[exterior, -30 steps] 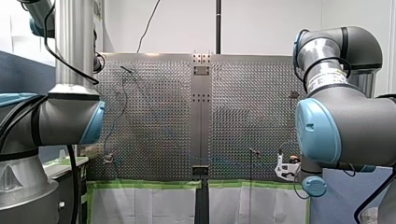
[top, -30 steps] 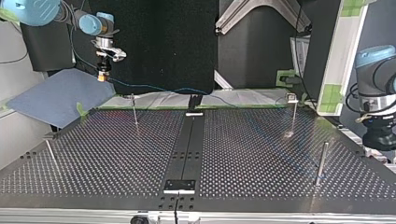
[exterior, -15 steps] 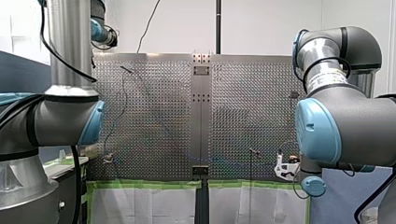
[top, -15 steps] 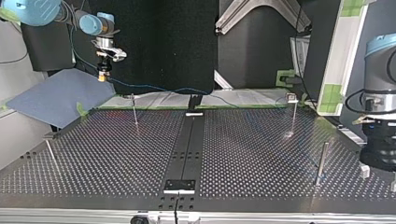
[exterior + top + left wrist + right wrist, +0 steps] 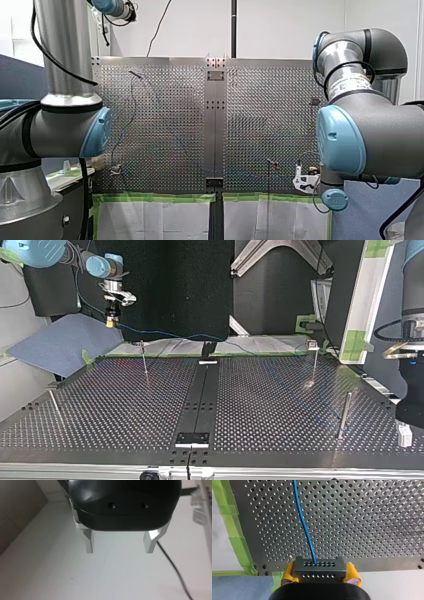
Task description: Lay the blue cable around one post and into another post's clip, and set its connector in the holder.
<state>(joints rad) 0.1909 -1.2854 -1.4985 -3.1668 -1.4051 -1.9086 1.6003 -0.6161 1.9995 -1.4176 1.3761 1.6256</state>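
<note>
Right gripper (image 5: pixel 319 573), yellow pads clamped on the dark connector (image 5: pixel 319 566), hangs at ten o'clock in the top view, beyond the far edge of the perforated table (image 5: pixel 280 405), the blue cable (image 5: pixel 303 525) running ahead from it. Left gripper (image 5: pixel 118 542), at four o'clock there, holds its metal fingers wide apart.

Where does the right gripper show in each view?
Front view: my right gripper, low at the right, beside the arm.
Top view: the gripper, upper left, past the table's far edge.
Left wrist view: not in it.
Right wrist view: its own, yellow pads shut on the connector.
Shared landmark: green tape along the table's edge.
</note>
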